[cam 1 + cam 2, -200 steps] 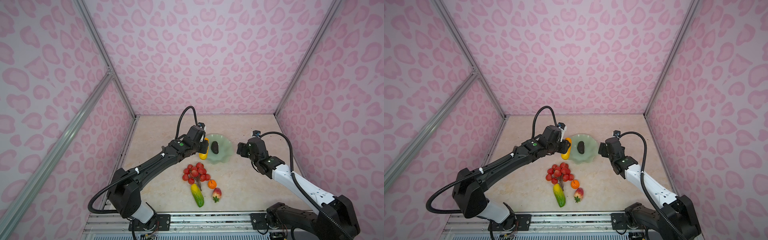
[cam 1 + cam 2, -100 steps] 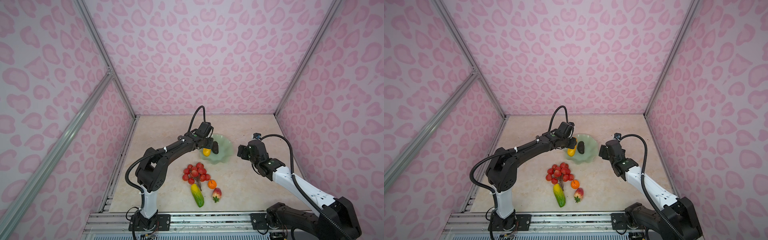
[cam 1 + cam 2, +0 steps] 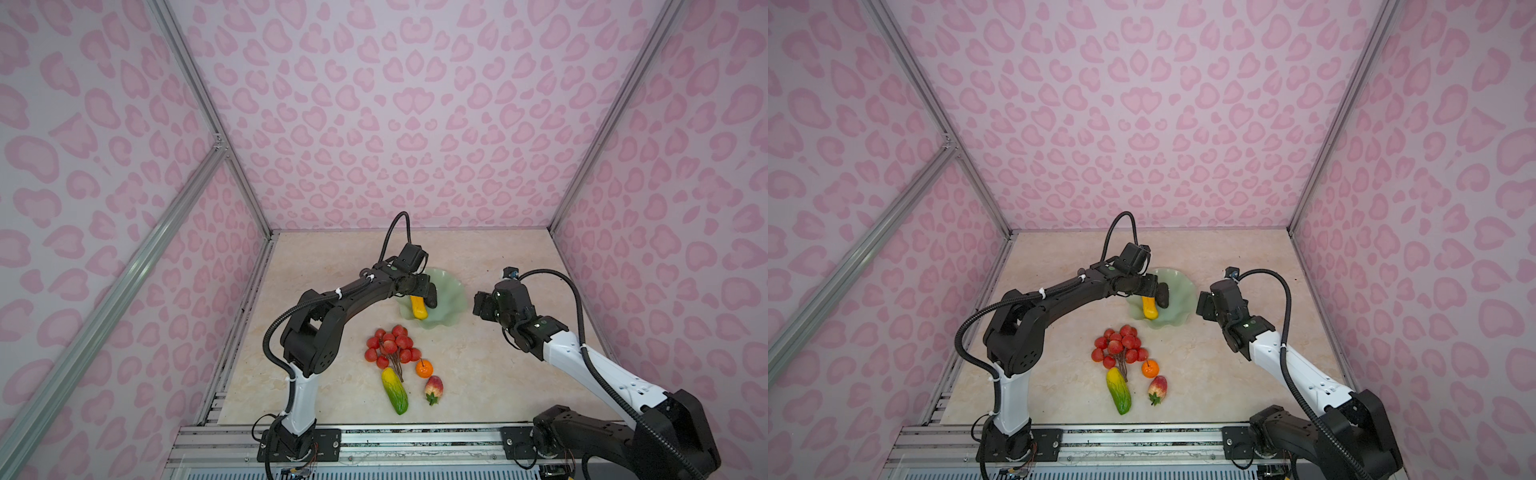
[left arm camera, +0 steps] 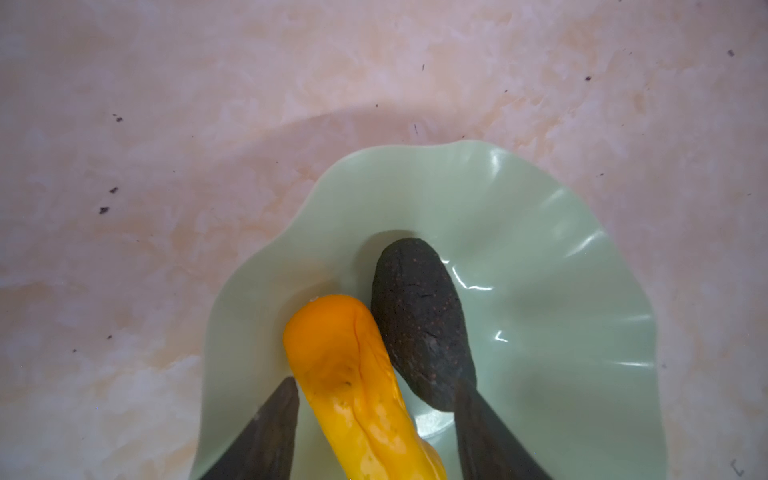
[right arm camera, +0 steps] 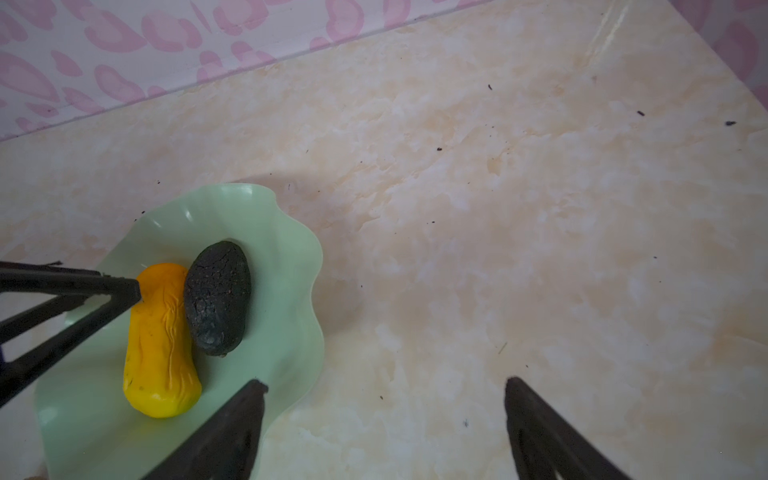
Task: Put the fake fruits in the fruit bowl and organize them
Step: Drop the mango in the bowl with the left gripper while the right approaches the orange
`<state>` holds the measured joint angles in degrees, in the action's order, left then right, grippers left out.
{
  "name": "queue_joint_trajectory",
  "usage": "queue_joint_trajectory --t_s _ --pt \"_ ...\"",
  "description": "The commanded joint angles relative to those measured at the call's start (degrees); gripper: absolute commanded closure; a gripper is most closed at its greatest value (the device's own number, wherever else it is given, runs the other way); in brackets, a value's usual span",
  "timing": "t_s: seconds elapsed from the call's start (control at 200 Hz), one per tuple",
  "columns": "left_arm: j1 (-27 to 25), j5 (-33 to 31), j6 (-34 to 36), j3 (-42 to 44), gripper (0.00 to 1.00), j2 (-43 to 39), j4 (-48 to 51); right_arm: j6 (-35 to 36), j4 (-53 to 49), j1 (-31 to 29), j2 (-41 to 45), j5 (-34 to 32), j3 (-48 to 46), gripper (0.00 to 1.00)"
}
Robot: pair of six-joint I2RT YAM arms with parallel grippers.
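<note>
Fruit bowl [image 3: 451,297] [image 3: 1183,299], pale mint green with a wavy rim: sitting toward the back of the marbled tabletop [image 3: 478,374], between the two grippers in both top views, and holding two of the fake fruits. Lying inside it side by side and touching: the yellow-orange oblong [image 3: 419,308] [image 3: 1149,309] and the dark avocado [image 3: 432,297] [image 3: 1163,296], the oblong on the left arm's side. Reaching over the bowl from the left: the left gripper [image 3: 423,293] [image 4: 376,384], jaws parted and straddling one end of the oblong [image 4: 353,374]. Showing in the left wrist view: a strip of bare bowl [image 4: 561,332] between one finger and the oblong, so clamping nothing, with the avocado [image 4: 419,324] just past that finger. Touching the oblong [image 5: 160,340] near its end in the right wrist view: the tip of one left finger [image 5: 83,286]. Hovering just beside the bowl's right rim: the right gripper [image 3: 478,305] [image 5: 386,384], jaws spread wide and gripping nothing, one finger over the rim [image 5: 282,257], the other over bare tabletop. Resting on the tabletop in front of the bowl: the red berry cluster [image 3: 392,345] nearest it, the small orange [image 3: 424,368] just beside the cluster, the red-yellow strawberry [image 3: 434,387] just in front of the orange, and the yellow-green bumpy oblong [image 3: 395,390] at the ends of the cluster's brown stems.
</note>
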<state>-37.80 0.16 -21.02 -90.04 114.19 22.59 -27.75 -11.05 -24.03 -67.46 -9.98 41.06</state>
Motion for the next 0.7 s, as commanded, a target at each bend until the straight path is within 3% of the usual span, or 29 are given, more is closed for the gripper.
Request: queue_joint_trajectory --t_s 0.0,0.11,0.27,0.52,0.695 --pt "0.2 -2.3 0.4 0.5 0.35 -7.4 -3.5 2.4 -1.1 -0.8 -1.2 4.2 0.9 0.11" --pt "0.4 -4.9 1.1 1.4 0.32 -13.4 -4.9 4.3 -2.6 -4.6 -1.7 5.7 1.6 0.13" --pt "1.3 -11.6 1.5 8.1 0.28 -24.9 -10.9 5.7 -6.3 -16.3 -2.8 5.1 2.7 0.14" --pt "3.4 -23.9 -1.8 29.6 0.22 -45.5 -20.0 -0.7 -5.7 -31.2 -9.2 6.7 2.0 0.15" --pt "5.1 -30.7 -8.7 43.5 0.16 -58.0 -20.8 -2.2 -4.2 -36.3 -16.5 7.8 4.1 0.18"
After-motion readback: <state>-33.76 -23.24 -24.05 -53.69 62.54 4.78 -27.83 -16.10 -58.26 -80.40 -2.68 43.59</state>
